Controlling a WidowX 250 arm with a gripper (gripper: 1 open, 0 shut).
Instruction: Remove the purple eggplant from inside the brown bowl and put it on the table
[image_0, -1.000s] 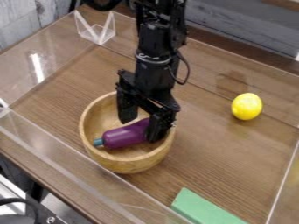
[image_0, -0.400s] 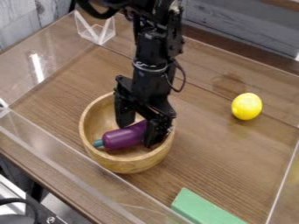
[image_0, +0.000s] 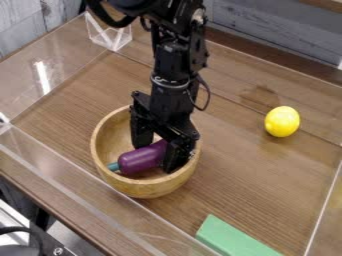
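Note:
The purple eggplant (image_0: 142, 157) lies on its side inside the brown bowl (image_0: 112, 173), stem end pointing left. My gripper (image_0: 162, 142) reaches down into the bowl from above, open, with its black fingers (image_0: 181, 146) straddling the eggplant's right end. Whether the fingers touch the eggplant is unclear. The bowl rests on the table (image_0: 254, 185), left of centre.
A yellow lemon (image_0: 281, 121) sits on the table to the right. A flat green block (image_0: 246, 240) lies near the front edge. Clear acrylic walls (image_0: 40, 70) surround the tabletop, and a clear stand (image_0: 110, 33) is at the back left.
The gripper has sunk slightly deeper into the bowl and shifted a little left over the eggplant. The eggplant has shifted slightly, and the bowl has not moved.

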